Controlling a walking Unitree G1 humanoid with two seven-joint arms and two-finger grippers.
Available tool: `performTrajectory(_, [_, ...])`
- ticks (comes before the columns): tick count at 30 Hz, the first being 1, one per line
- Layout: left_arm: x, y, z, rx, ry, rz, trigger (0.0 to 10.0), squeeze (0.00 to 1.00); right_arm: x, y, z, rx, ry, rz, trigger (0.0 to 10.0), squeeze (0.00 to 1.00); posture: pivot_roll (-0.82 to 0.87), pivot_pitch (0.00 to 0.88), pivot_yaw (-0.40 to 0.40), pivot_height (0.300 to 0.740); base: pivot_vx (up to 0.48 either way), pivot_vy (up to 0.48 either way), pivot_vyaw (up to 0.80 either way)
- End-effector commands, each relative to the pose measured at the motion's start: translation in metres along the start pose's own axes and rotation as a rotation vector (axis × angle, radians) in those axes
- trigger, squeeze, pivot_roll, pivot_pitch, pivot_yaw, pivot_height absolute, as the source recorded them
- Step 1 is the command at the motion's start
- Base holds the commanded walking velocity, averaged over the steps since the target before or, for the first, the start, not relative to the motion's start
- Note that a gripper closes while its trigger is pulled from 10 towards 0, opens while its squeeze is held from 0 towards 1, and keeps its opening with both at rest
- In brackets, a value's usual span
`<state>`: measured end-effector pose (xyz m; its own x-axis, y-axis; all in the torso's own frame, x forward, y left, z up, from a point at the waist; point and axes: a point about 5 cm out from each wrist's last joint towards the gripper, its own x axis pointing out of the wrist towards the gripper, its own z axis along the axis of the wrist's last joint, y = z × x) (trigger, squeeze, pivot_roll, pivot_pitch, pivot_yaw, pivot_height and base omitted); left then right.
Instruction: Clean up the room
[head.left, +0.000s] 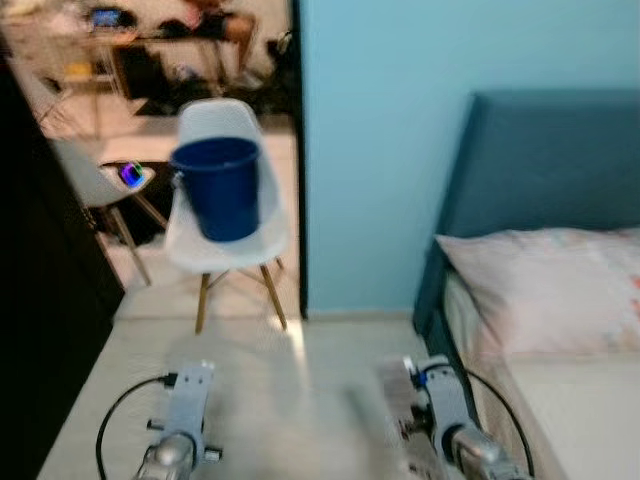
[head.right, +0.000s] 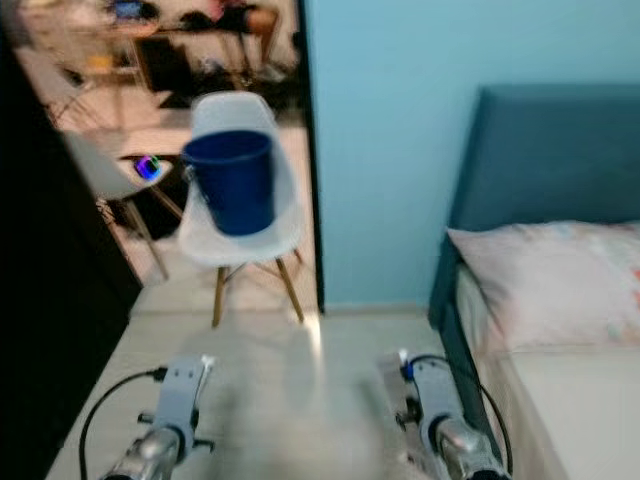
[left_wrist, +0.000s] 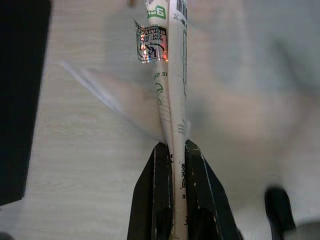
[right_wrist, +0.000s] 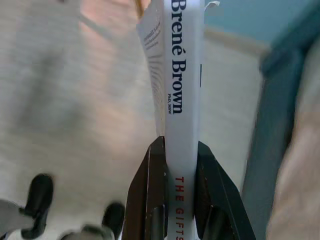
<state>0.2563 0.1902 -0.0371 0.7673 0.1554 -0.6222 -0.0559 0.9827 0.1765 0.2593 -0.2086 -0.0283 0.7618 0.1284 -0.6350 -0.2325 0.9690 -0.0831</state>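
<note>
My left gripper (left_wrist: 174, 148) is shut on a thin white printed packet (left_wrist: 172, 75) with a green label and a barcode, held edge-on over the pale floor. My right gripper (right_wrist: 180, 144) is shut on a white book (right_wrist: 183, 75), whose spine reads "Brené Brown". Both silver forearms, left (head.left: 182, 420) and right (head.left: 447, 415), reach forward low over the floor. Ahead, a blue bucket (head.left: 220, 185) stands on the seat of a white chair (head.left: 228, 250) in the doorway.
A bed (head.left: 570, 410) with a teal headboard (head.left: 540, 160) and a pale pillow (head.left: 550, 290) lies at the right. A light blue wall (head.left: 390, 150) stands ahead. Dark furniture (head.left: 40, 300) lines the left. A second chair (head.left: 95, 180) and a cluttered desk (head.left: 120, 40) sit beyond the doorway.
</note>
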Motion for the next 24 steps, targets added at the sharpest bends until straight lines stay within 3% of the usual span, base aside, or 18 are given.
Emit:
performTrajectory(1, [0.003,0.005,0.013,-0.035,-0.044,0.022,10.0,0.00,0.005,0.014,0.010,-0.015,-0.047,0.057,10.0,0.00,-0.07,0.000,-0.021,0.740,0.480,0.000,0.71])
performTrajectory(7, [0.007,0.015,0.041,-0.077,-0.136,0.061,10.0,0.00,0.007,0.016,0.019,0.015,-0.085,0.063,10.0,0.00,-0.07,0.000,-0.017,0.740,0.480,0.000,0.24])
performTrajectory(9, [0.009,0.022,0.062,-0.109,-0.205,0.071,10.0,0.00,0.008,0.016,0.026,0.029,-0.109,0.065,10.0,0.00,-0.07,0.000,-0.015,0.740,0.480,0.000,0.00])
performTrajectory(10, [0.009,0.022,0.062,-0.109,-0.205,0.071,10.0,0.00,0.008,0.016,0.026,0.029,-0.109,0.065,10.0,0.00,-0.07,0.000,-0.015,0.740,0.480,0.000,0.00])
performTrajectory(12, [0.009,0.024,0.090,-0.128,-0.303,0.042,10.0,0.00,0.009,0.016,0.026,0.044,-0.105,0.062,10.0,0.00,-0.07,0.000,-0.016,0.740,0.480,0.000,0.00])
performTrajectory(15, [0.009,0.024,0.090,-0.128,-0.303,0.042,10.0,0.00,0.009,0.016,0.026,0.044,-0.105,0.062,10.0,0.00,-0.07,0.000,-0.016,0.740,0.480,0.000,0.00])
performTrajectory(16, [0.008,0.024,0.105,-0.133,-0.359,0.025,10.0,0.00,0.009,0.016,0.026,0.040,-0.097,0.058,10.0,0.00,-0.07,0.000,-0.016,0.740,0.480,0.000,0.00])
performTrajectory(17, [0.004,0.028,0.139,-0.134,-0.480,0.014,10.0,0.00,0.009,0.017,0.024,0.050,-0.093,0.058,10.0,0.00,-0.07,0.000,-0.016,0.740,0.480,0.000,0.00])
performTrajectory(19, [0.004,0.028,0.139,-0.134,-0.480,0.014,10.0,0.00,0.009,0.017,0.024,0.050,-0.093,0.058,10.0,0.00,-0.07,0.000,-0.016,0.740,0.480,0.000,0.00])
performTrajectory(24, [-0.003,0.031,0.173,-0.165,-0.605,0.006,10.0,0.00,0.008,0.016,0.022,0.088,-0.094,0.051,10.0,0.00,-0.08,0.000,-0.011,0.740,0.480,0.000,0.00])
